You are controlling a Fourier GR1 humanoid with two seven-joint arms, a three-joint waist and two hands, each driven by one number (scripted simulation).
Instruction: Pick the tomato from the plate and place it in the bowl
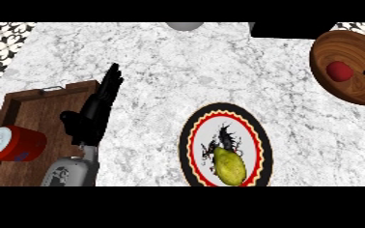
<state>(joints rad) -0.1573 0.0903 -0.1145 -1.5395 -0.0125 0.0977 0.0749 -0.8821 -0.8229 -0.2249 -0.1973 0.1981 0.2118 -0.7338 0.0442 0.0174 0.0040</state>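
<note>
A red tomato (339,70) lies inside the wooden bowl (327,48) at the counter's right edge. The round patterned plate (191,140), with a black and red rim, sits at the lower middle and holds a yellow-green fruit (230,166). My left hand (94,111) stands open at the lower left, fingers straight and pointing up, apart from the plate and the bowl. My right hand does not show.
A wooden tray (44,107) lies at the lower left with a red and white cup (20,143) on it. A grey round object (185,26) peeks in at the top middle, and a black block (288,29) sits at the top right.
</note>
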